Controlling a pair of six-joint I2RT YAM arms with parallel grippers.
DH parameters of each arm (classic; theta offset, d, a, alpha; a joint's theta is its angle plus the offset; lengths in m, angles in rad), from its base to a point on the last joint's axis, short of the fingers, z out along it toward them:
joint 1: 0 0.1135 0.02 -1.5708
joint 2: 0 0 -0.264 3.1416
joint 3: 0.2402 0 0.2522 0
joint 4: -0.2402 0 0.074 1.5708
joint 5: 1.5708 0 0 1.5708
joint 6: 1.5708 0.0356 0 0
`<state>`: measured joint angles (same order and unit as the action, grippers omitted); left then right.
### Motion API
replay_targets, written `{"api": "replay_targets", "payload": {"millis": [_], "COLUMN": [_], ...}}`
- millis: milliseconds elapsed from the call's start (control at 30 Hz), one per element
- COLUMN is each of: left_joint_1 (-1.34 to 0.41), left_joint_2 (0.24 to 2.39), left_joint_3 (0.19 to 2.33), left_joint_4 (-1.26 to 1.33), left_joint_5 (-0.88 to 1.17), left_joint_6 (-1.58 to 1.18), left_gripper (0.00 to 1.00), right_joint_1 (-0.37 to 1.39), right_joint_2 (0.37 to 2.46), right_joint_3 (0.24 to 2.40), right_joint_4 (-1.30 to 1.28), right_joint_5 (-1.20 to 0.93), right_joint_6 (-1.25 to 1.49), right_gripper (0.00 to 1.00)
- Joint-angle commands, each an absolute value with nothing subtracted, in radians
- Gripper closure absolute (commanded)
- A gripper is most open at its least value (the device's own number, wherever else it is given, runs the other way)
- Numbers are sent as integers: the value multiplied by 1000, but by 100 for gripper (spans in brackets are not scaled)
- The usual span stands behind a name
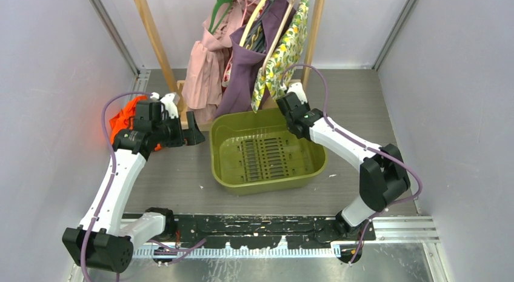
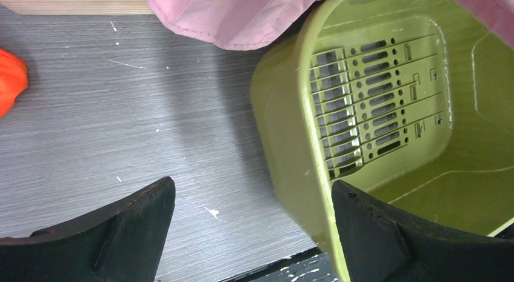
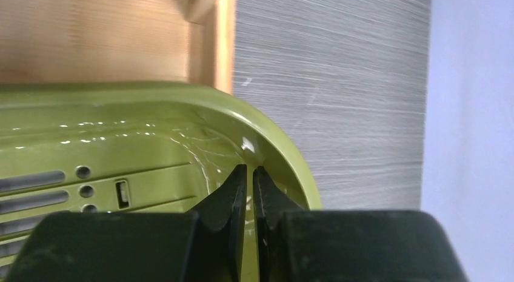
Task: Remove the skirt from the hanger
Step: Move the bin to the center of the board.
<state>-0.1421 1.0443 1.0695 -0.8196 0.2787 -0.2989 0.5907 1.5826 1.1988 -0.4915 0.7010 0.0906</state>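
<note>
1. A green plastic basin [image 1: 267, 188] sits on a grey table [image 1: 182, 179]. Every place below is given relative to this basin.
2. Behind its back rim, a wooden rack [image 1: 151, 33] carries a pink garment [image 1: 203, 70], a purple garment [image 1: 245, 70] and a lemon-print garment [image 1: 285, 51]. I cannot tell for certain which is the skirt. The lemon-print one, hanging over the basin's back right corner from a wooden hanger [image 1: 282, 21], seems likeliest.
3. The right gripper [image 3: 250, 173] grips the basin's rim at that back right corner, just below the lemon-print hem. Its jaws are nearly together with only a thin slit between them, and no fabric shows in it.
4. The left gripper [image 1: 185, 121] waits beside the basin's left rim, jaws wide and empty. An orange cloth [image 1: 124, 118] lies further left.
5. The step in hand looks like moving the basin by its rim. To do it well, the right jaws should stay shut on the rim until the basin has been moved. The pull should go steadily, so that neighbouring garments and the rack are not dragged along.
</note>
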Motion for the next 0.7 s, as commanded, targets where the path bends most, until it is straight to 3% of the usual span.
{"api": "replay_targets", "payload": {"millis": [0,667], "left_joint_1": [-145,-167], "left_joint_2": [1034,1051], "left_joint_3": [1104,1182], "left_joint_4": [-784,-820], "left_joint_5": [271,257], "left_joint_6": [-273,-238], "left_gripper": [1,1], "right_joint_1": [525,68], "right_joint_2": [1490,1551], "right_joint_3": [1160,1184], "right_joint_4": [-468,-377], "right_joint_5": [850,944], "right_joint_6": [89,111], "right_gripper": [85,85]}}
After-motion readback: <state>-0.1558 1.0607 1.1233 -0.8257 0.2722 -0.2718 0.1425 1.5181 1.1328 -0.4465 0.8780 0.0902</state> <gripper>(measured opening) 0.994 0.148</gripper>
